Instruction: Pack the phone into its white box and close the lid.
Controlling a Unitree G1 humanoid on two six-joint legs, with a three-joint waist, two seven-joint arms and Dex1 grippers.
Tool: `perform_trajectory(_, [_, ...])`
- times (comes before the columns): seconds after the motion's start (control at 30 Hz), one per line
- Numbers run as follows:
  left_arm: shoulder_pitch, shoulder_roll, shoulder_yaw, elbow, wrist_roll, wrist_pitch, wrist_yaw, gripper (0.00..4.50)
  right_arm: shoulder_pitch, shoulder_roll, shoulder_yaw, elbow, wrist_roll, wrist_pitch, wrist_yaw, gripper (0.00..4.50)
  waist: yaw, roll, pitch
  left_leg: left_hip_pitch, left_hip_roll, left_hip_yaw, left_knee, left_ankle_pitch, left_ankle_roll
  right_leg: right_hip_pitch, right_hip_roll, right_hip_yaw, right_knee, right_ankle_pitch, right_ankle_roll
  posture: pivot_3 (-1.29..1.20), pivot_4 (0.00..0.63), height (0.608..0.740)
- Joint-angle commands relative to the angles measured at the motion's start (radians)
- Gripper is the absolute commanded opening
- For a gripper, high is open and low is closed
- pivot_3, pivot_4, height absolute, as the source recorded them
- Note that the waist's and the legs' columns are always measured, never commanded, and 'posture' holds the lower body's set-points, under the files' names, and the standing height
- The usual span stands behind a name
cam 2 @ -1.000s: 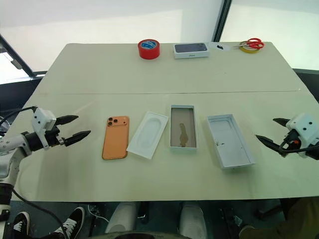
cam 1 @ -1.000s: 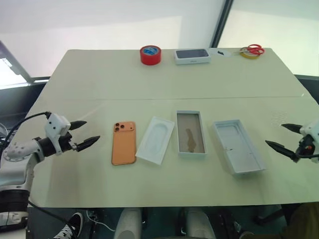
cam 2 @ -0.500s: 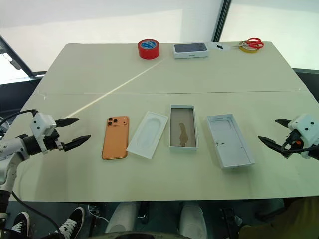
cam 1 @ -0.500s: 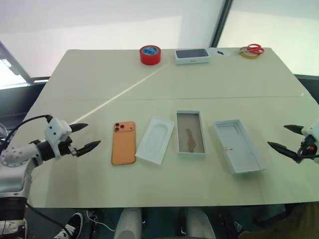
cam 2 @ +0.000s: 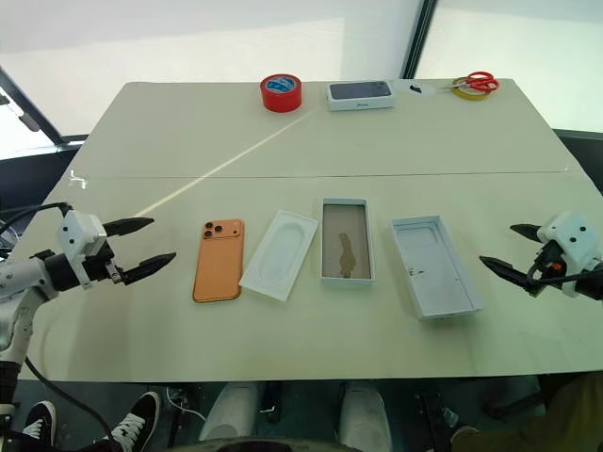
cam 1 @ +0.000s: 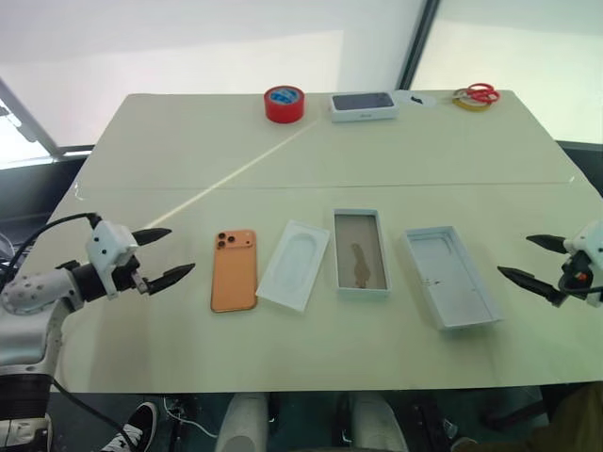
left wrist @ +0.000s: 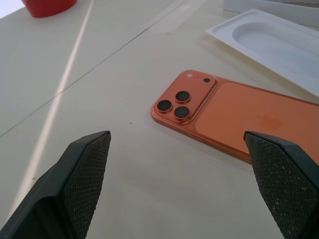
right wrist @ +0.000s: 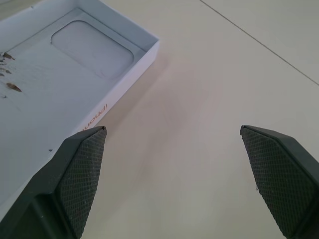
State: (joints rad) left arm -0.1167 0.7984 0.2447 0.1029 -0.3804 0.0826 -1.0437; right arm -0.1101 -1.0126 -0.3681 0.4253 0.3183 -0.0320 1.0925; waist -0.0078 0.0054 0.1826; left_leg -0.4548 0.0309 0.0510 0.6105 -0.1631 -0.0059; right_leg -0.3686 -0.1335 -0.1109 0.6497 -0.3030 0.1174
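Nothing of the packing is done yet, as far as the layout shows: every part lies separate on the worktop (cam 1: 311, 358) and both hands are empty. Furthest left, the left hand (cam 1: 166, 254) hovers just above the surface with its two black fingers spread wide, holding nothing, pointed toward the phone (cam 1: 234, 269) and near it but not touching. The phone lies flat, orange back up, its lens cluster at the far corner, outside any tray. Just beside it on the right sits a thin white insert (cam 1: 295, 264) with a rounded recess, slightly angled. Next comes the white box (cam 1: 360, 252), open side up with its tan floor bare, so the phone has still to go in. Further right the lid (cam 1: 450, 277) lies inside-up and a little skewed, apart from the box. At the far right the right hand (cam 1: 532, 258) also stands wide open and empty, near the lid's outer side without contact. Remaining, by my reading: grasp the phone, set it into the box, then turn the lid over and seat it on top. A red tape roll (cam 1: 284, 103), a sealed box (cam 1: 363, 105) and scissors (cam 1: 477, 94) rest along the far edge.
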Motion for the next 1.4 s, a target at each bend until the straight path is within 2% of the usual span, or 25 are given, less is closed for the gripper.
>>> perform_trajectory(0.03, [-0.035, -0.006, -0.014, -0.072, 0.011, 0.072, 0.07, 4.48, -0.022, 0.004, -0.016, -0.118, 0.044, 0.04, 0.005, 4.5, 0.0, 0.0, 0.0, 0.0, 0.0, 0.0, 0.0, 0.0, 0.0, 0.0, 0.0, 0.0, 0.0, 0.0, 0.0, 0.0, 0.15, 0.74])
perform_trajectory(0.23, [-0.092, -0.003, -0.143, -0.206, -0.019, 0.332, 0.076, 4.48, -0.055, 0.082, 0.055, -0.41, 0.136, 0.192, -0.022, 4.5, 0.001, 0.0, 0.0, -0.001, 0.0, -0.001, 0.0, 0.0, 0.0, 0.003, 0.0, 0.0, 0.0, 0.0, 0.0, 0.0, 0.15, 0.74])
perform_trajectory(0.3, [-0.121, -0.035, -0.177, -0.234, -0.019, 0.391, 0.111, 4.48, -0.054, 0.121, 0.111, -0.509, 0.158, 0.256, -0.033, 4.5, 0.001, 0.0, 0.0, -0.001, 0.0, -0.001, 0.0, 0.0, 0.0, 0.003, 0.001, 0.0, 0.0, 0.0, 0.0, 0.0, 0.15, 0.74])
perform_trajectory(0.4, [-0.171, -0.082, -0.225, -0.291, -0.037, 0.583, 0.199, 4.48, -0.071, 0.194, 0.189, -0.635, 0.152, 0.301, -0.095, 4.5, 0.009, -0.001, 0.0, -0.001, 0.0, -0.002, 0.001, 0.0, 0.0, 0.003, 0.001, 0.001, 0.001, 0.0, 0.0, 0.0, 0.15, 0.74])
perform_trajectory(0.5, [-0.195, -0.095, -0.275, -0.349, -0.031, 0.694, 0.24, 4.48, -0.089, 0.224, 0.211, -0.66, 0.137, 0.322, -0.126, 4.5, 0.019, -0.001, 0.0, -0.004, 0.0, -0.002, 0.002, 0.0, 0.001, 0.001, 0.001, 0.001, 0.001, 0.0, 0.0, 0.0, 0.15, 0.74])
perform_trajectory(0.6, [-0.245, -0.155, -0.292, -0.389, -0.091, 0.852, 0.29, 4.48, -0.092, 0.217, 0.219, -0.638, 0.121, 0.309, -0.116, 4.5, 0.029, -0.002, 0.0, -0.005, -0.001, -0.002, 0.003, 0.0, 0.001, 0.001, 0.001, 0.001, 0.001, 0.0, 0.0, 0.0, 0.15, 0.74])
perform_trajectory(0.7, [-0.292, -0.227, -0.286, -0.383, -0.145, 0.998, 0.337, 4.48, -0.098, 0.22, 0.222, -0.629, 0.111, 0.3, -0.112, 4.5, 0.037, -0.003, 0.0, -0.005, -0.001, -0.002, 0.004, 0.0, 0.001, 0.002, 0.002, 0.001, 0.0, 0.0, 0.0, 0.0, 0.15, 0.74])
perform_trajectory(0.87, [-0.364, -0.34, -0.293, -0.335, -0.157, 1.132, 0.437, 4.48, -0.101, 0.236, 0.233, -0.626, 0.096, 0.288, -0.118, 4.5, 0.045, -0.003, 0.0, -0.005, -0.003, -0.002, 0.004, 0.0, 0.001, 0.002, 0.002, 0.001, 0.001, 0.0, 0.0, 0.0, 0.15, 0.74])
perform_trajectory(1.0, [-0.407, -0.406, -0.246, -0.25, -0.145, 1.168, 0.514, 4.48, -0.081, 0.242, 0.226, -0.641, 0.089, 0.284, -0.124, 4.5, 0.046, -0.003, 0.0, -0.004, -0.003, -0.002, 0.004, 0.0, 0.001, 0.003, 0.003, 0.001, 0.001, 0.0, 0.0, 0.0, 0.15, 0.74])
perform_trajectory(1.2, [-0.471, -0.515, -0.146, -0.13, -0.207, 1.255, 0.556, 4.48, -0.074, 0.252, 0.225, -0.65, 0.082, 0.279, -0.14, 4.5, 0.044, -0.003, 0.0, -0.004, -0.003, -0.002, 0.004, 0.0, 0.001, 0.004, 0.004, 0.001, 0.001, 0.0, 0.0, 0.0, 0.15, 0.74])
perform_trajectory(1.4, [-0.494, -0.558, -0.113, -0.086, -0.235, 1.34, 0.581, 4.48, -0.084, 0.259, 0.228, -0.656, 0.083, 0.283, -0.154, 4.5, 0.045, -0.004, -0.001, -0.003, -0.003, -0.003, 0.005, 0.0, 0.001, 0.004, 0.004, 0.001, 0.001, 0.0, 0.0, 0.0, 0.15, 0.74])
